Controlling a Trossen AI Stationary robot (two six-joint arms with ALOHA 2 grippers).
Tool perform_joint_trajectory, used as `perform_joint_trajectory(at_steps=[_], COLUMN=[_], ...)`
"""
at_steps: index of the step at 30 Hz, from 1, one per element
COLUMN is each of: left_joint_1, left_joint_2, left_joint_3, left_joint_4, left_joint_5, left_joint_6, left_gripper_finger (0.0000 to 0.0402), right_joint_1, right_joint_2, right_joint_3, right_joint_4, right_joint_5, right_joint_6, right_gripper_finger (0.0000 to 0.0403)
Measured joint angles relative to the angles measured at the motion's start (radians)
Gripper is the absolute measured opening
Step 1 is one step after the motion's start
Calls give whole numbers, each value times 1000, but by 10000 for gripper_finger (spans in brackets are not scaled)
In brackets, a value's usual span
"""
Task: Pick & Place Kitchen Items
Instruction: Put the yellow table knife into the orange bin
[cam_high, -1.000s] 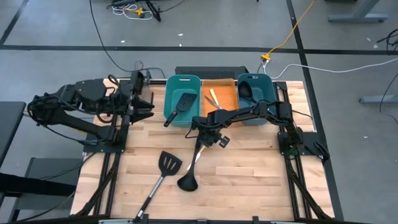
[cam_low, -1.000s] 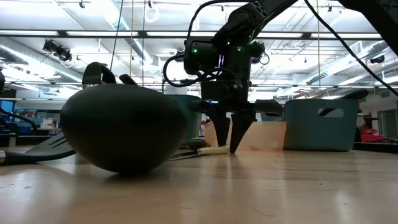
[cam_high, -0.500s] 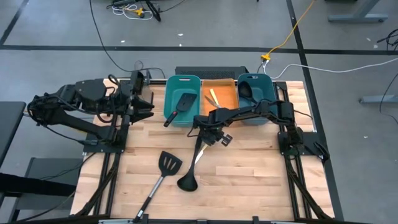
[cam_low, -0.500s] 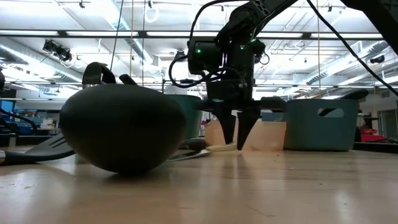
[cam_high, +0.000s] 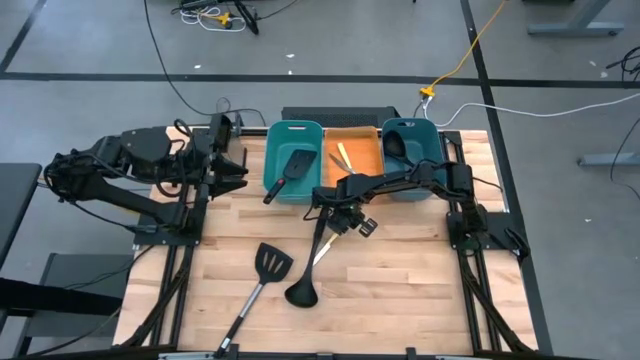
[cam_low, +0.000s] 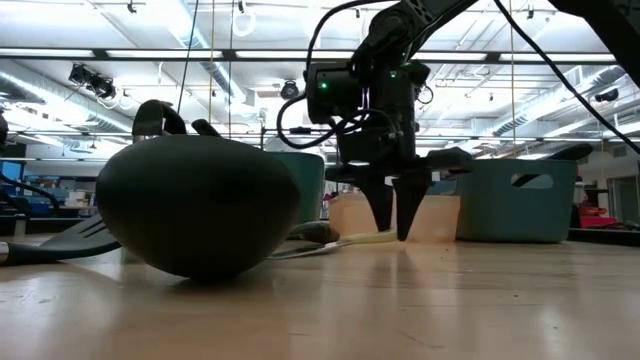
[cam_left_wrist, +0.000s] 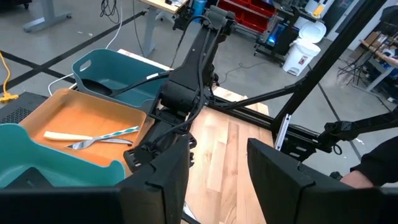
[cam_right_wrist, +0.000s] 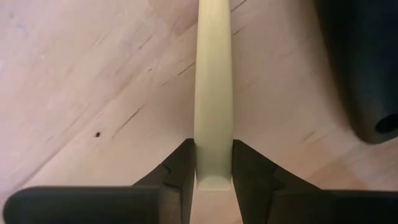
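Note:
A knife with a cream handle (cam_right_wrist: 213, 93) lies on the wooden table beside the black ladle (cam_high: 302, 290), whose bowl (cam_low: 200, 205) fills the low view's left. My right gripper (cam_high: 338, 226) points down at the table's middle, shut on the handle's end. A black slotted spatula (cam_high: 268, 265) lies left of the ladle. Another spatula (cam_high: 295, 168) rests in the left teal bin, and a ladle (cam_high: 398, 140) in the right teal bin. My left gripper (cam_high: 240, 165) hangs open, raised over the far left of the table. My right gripper pinches the cream handle at its very end (cam_right_wrist: 213, 169) between its two fingers (cam_right_wrist: 177, 174), which press on the handle's two long edges. The fingers come from above, pointing down, their tips (cam_low: 395, 232) just above the table. The knife runs nearly level, low over the wood.
Three bins stand in a row at the far edge: a teal one (cam_high: 275, 150), an orange one (cam_high: 365, 165) holding cutlery, and another teal one (cam_high: 430, 150). The ladle's handle end (cam_right_wrist: 367, 68) lies close beside the held knife. Bare wood spreads toward the near right.
My right gripper has tipped and rolled a little, and its fingertips have swung toward the table's right, staying shut on the knife. The knife's held end has slid along with them, low over the table.

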Motion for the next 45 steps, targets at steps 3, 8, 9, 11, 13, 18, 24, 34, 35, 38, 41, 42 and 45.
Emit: perform_joint_trajectory(at_steps=[3,8,9,11,13,18,24,34,35,38,41,42,45], left_joint_1=[0,0,0,0,0,0,0,0,0,0,0,0,0], left_joint_2=[0,0,0,0,0,0,0,0,0,0,0,0,0], left_joint_3=[0,0,0,0,0,0,0,0,0,0,0,0,0], left_joint_4=[0,36,43,52,47,46,44,44,44,44,44,44,44], left_joint_5=[0,0,0,-1,-6,-8,-8,-24,-26,-26,-26,-26,-31], left_joint_6=[0,3,5,12,13,13,12,22,26,29,30,30,31], left_gripper_finger=[167,167,167,167,167,167,167,167,167,167,167,167,167], right_joint_1=[0,0,0,1,2,2,2,2,2,1,-5,-7,-14], right_joint_2=[-1,-6,-11,-24,-39,-60,-64,-65,-67,-84,-115,-126,-164], right_joint_3=[1,2,2,2,2,2,2,2,2,2,2,2,2], right_joint_4=[-19,-55,-57,-56,-58,-83,-117,-187,-187,-191,-194,-195,-199], right_joint_5=[-2,-18,-23,-25,-25,-25,-25,-25,-25,-25,-25,-25,-25], right_joint_6=[21,41,43,55,55,55,69,94,104,117,130,135,148], right_gripper_finger=[92,92,92,92,92,92,92,92,92,92,92,92,92])
